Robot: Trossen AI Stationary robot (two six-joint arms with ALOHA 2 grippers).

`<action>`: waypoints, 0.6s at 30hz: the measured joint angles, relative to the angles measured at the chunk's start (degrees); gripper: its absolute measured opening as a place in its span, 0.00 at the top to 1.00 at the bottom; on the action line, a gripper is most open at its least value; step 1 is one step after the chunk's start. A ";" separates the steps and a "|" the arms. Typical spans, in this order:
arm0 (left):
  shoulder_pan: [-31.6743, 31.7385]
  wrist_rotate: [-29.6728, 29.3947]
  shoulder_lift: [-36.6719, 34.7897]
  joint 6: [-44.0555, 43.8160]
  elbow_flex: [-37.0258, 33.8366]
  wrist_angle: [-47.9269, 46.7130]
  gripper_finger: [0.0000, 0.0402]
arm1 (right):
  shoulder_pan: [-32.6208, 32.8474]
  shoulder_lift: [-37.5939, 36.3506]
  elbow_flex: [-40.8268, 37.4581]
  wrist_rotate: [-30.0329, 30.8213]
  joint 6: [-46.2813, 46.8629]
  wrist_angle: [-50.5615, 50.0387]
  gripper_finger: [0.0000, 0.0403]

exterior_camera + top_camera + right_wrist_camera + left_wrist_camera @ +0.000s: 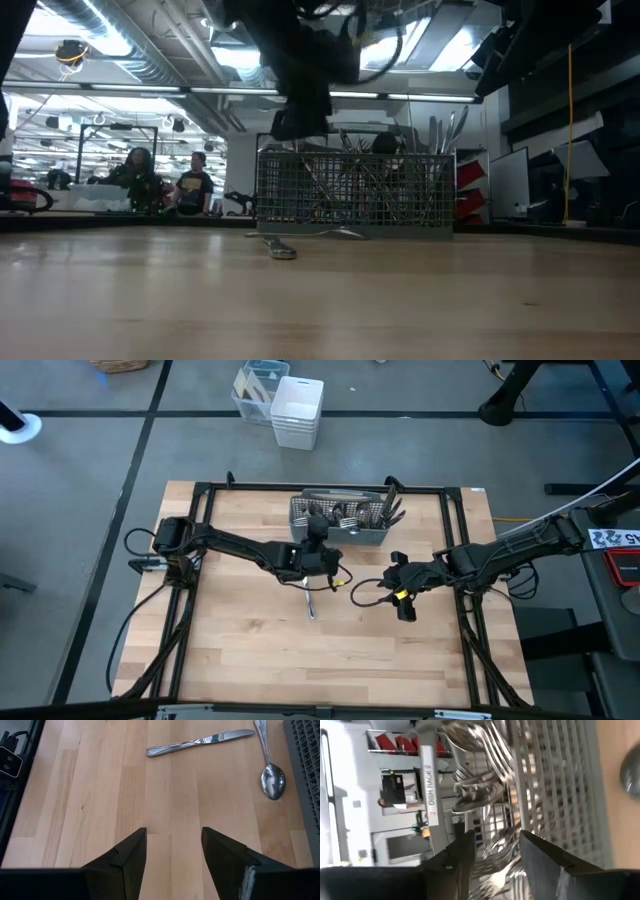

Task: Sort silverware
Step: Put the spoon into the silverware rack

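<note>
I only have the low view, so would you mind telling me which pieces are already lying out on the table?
Observer: A knife and a spoon lie on the wood in front of the caddy.
Operator: Thank you. Which arm is the dark shape above the caddy?
Observer: The left gripper; it hangs over the caddy's front wall, its open fingers pointing at the forks inside.
Operator: And where is the right arm?
Observer: The right gripper hovers open over bare table, right of the knife, holding nothing.
</note>
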 joint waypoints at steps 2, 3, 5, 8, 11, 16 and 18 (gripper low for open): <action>-1.04 1.59 -0.14 -4.45 0.04 0.18 0.65 | 0.01 0.00 -0.01 -0.31 0.01 -0.03 0.52; -1.52 3.14 -0.23 -6.93 0.07 0.02 0.65 | -0.01 0.00 0.00 -0.62 0.01 -0.07 0.52; -2.35 8.05 -0.25 -13.06 0.07 -0.56 0.66 | -0.01 0.00 0.00 -1.52 0.01 -0.29 0.52; -2.77 20.13 -0.28 -25.09 0.07 -2.22 0.67 | 0.01 0.00 0.00 -2.46 0.01 -0.29 0.52; -2.09 34.00 -0.28 -34.74 0.07 -4.75 0.67 | 0.00 0.00 0.00 -2.89 0.00 -0.27 0.52; -0.47 41.05 0.61 -42.83 0.04 -7.28 0.67 | 0.00 0.00 0.00 -2.88 0.01 -0.25 0.52; 0.53 41.12 1.53 -44.11 0.04 -7.40 0.67 | 0.00 0.00 0.00 -2.88 0.01 -0.23 0.52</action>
